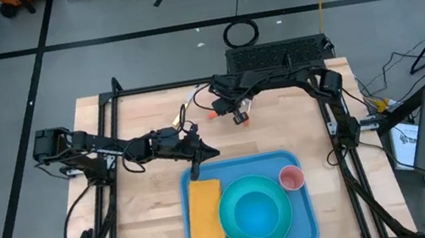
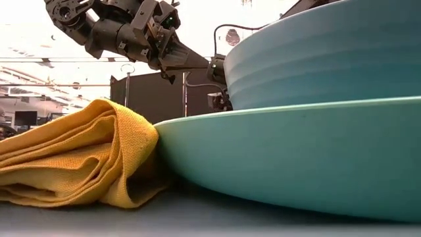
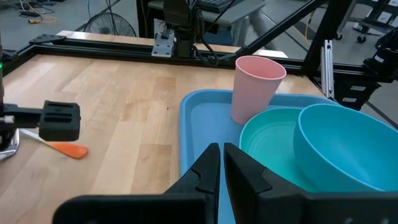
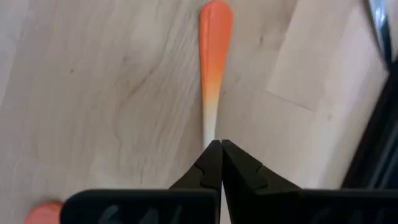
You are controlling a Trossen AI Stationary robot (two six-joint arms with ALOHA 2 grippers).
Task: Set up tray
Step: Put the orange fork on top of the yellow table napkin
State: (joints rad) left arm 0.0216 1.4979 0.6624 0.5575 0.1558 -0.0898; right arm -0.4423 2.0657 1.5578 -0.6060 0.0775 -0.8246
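Tray (image 1: 242,168) lower centre of high view. Left gripper (image 1: 196,171) at its upper-left rim, jaws clenched, empty. Right gripper (image 1: 240,118) above tray, jaws clenched above orange-handled utensil (image 4: 213,56) on worktop (image 1: 137,131).

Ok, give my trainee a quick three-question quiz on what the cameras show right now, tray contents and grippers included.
1. True or false: the pink cup stands on the blue tray.
2. Which item lies on the tray beside the turquoise plate, on the left arm's side? A) yellow-orange napkin B) a sponge C) a knife
3. Fill in: the right gripper is shut above the pale end of an ______-handled utensil lying on the wooden table.

Key:
1. True.
2. A.
3. Orange. Meanwhile the left gripper sits shut over the tray's edge, holding nothing.
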